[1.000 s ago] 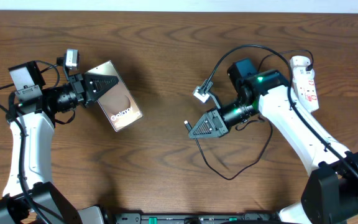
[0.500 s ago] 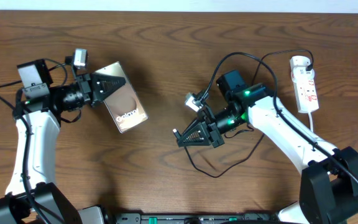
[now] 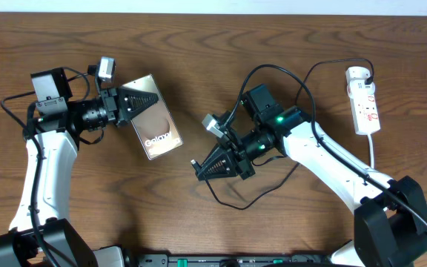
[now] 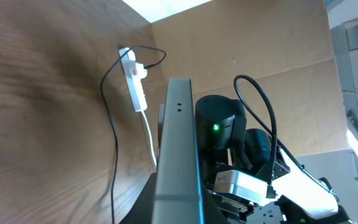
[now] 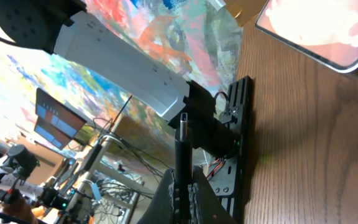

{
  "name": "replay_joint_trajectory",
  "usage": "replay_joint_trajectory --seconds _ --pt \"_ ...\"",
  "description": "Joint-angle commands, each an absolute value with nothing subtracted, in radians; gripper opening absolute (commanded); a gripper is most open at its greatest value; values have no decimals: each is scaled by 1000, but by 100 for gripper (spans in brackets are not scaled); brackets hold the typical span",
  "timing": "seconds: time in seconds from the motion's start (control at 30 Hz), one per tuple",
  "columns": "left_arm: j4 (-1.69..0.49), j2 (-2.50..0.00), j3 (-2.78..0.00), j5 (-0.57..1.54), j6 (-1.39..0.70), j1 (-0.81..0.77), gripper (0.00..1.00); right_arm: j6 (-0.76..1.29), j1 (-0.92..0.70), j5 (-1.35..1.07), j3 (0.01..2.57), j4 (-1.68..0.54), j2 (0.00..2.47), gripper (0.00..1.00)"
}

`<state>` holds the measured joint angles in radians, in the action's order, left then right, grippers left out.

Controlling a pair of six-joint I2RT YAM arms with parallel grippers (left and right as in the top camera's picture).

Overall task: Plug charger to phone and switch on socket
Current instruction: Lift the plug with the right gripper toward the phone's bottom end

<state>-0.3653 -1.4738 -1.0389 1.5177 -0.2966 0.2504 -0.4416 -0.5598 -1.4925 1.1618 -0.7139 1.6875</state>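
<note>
My left gripper (image 3: 130, 104) is shut on the phone (image 3: 154, 127), held above the table at left centre with its "Galaxy" face up and its free end towards the right arm. In the left wrist view the phone (image 4: 178, 143) shows edge-on between the jaws. My right gripper (image 3: 207, 166) is shut on the charger's plug end (image 3: 193, 162), whose tip points left, a short gap from the phone's lower end. In the right wrist view the charger plug (image 5: 182, 143) stands between the fingers and the phone's corner (image 5: 319, 31) is at top right. The socket (image 3: 365, 101) lies at far right.
The charger's black cable (image 3: 273, 185) loops above the table under the right arm and runs up to the socket. The socket also shows in the left wrist view (image 4: 135, 78) with its white cord. A black rail runs along the table's front edge (image 3: 221, 261).
Both arms have moved towards each other: the left carried the phone right and slightly down, the right carried the charger plug left and down. The gap between plug and phone has shrunk.
</note>
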Motion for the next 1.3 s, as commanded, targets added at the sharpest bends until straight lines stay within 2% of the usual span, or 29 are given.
replay_joint_trajectory --seconds 0.0,0.2,0.4,0.73,1.27 --pt "-334 -1468 -1047 1572 -312 247 7 -366 -563 -1528 1157 -683 1694 1" --pt "-223 -1455 -1047 1571 -372 247 7 -282 -563 -1529 1157 -580 1758 1" --pt "-96 -1455 -1047 1571 -470 247 7 -104 -563 -1562 1157 -360 1869 1" --pt "-83 -1455 -1047 1571 -465 245 8 23 -565 -1561 1157 -132 1876 1" --pt "-14 -1455 -1047 1571 -466 180 7 101 -582 -1561 1158 -43 1876 1"
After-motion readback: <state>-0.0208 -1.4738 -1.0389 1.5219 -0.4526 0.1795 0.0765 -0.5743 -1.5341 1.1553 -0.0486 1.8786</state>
